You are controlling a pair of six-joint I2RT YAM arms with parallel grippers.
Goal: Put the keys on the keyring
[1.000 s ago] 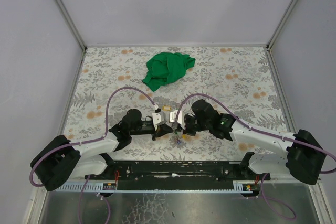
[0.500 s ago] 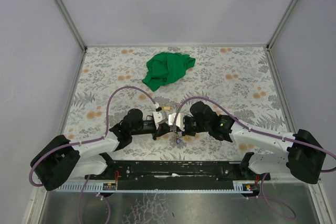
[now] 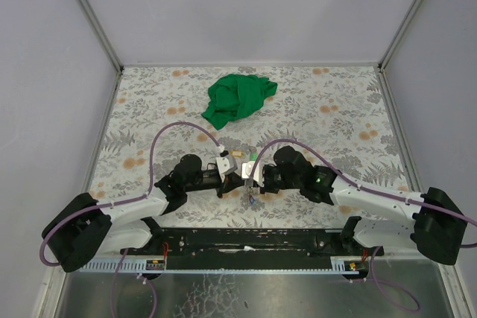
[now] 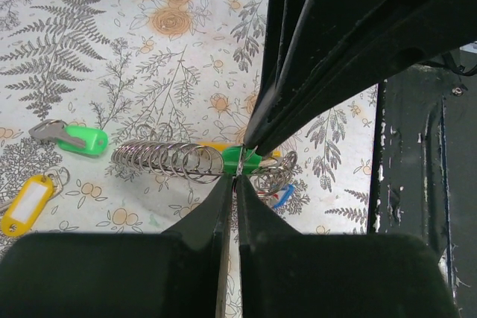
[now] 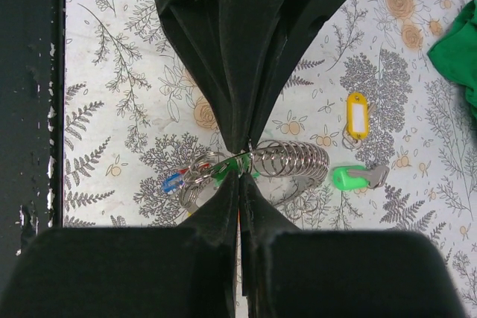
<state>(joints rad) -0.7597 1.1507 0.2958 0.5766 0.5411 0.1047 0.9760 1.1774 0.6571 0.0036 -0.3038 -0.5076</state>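
Left wrist and right wrist views show the left end effector (image 4: 237, 176) and right end effector (image 5: 240, 173) pinched shut, tip to tip, on the keyring (image 4: 168, 160), whose coil runs far-ward toward the loose green-tagged key (image 4: 74, 139), which lies nearer the right arm, and the yellow-tagged key (image 4: 26, 202), nearer the left.

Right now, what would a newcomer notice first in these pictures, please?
The left gripper and right gripper meet tip to tip at the near middle of the table, both shut on the keyring. A green-tagged key and yellow-tagged key lie loose beside it; a green cloth sits farther back.
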